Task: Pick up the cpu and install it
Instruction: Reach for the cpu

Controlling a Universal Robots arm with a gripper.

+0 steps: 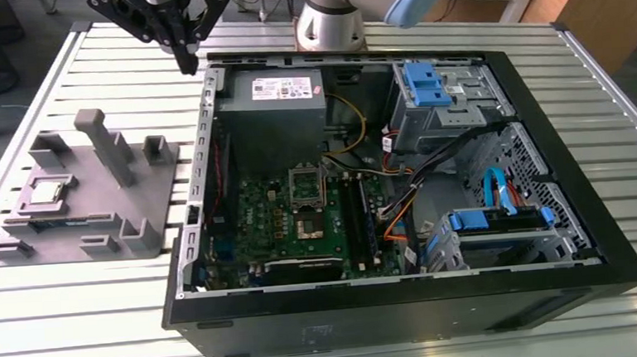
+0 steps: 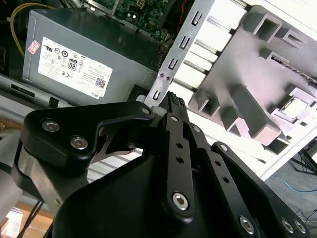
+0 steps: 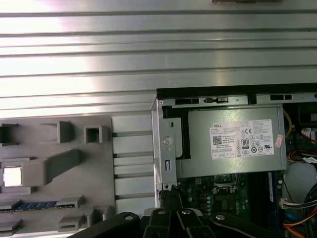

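Observation:
The cpu [image 1: 47, 192] is a small square chip with a shiny top, lying flat in a recess of the grey plastic tray [image 1: 153, 189] at the exterior view's left. It also appears as a bright square in the first wrist view, cpu [image 3: 12, 176], and in the second wrist view, cpu [image 2: 295, 108]. My gripper [image 1: 188, 64] hangs high above the table beside the open computer case's back corner, well away from the chip. Its fingers [image 2: 173, 105] are pressed together with nothing between them. The motherboard socket [image 1: 309, 222] lies inside the case with its metal frame [image 1: 305, 182] beside it.
The open computer case [image 1: 414, 297] fills the middle of the slatted metal table [image 1: 73, 326]. Inside are a power supply [image 1: 274, 90], blue drive brackets [image 1: 429, 84] and loose cables [image 1: 398, 207]. Upright blocks [image 1: 100, 142] rise from the tray around the chip.

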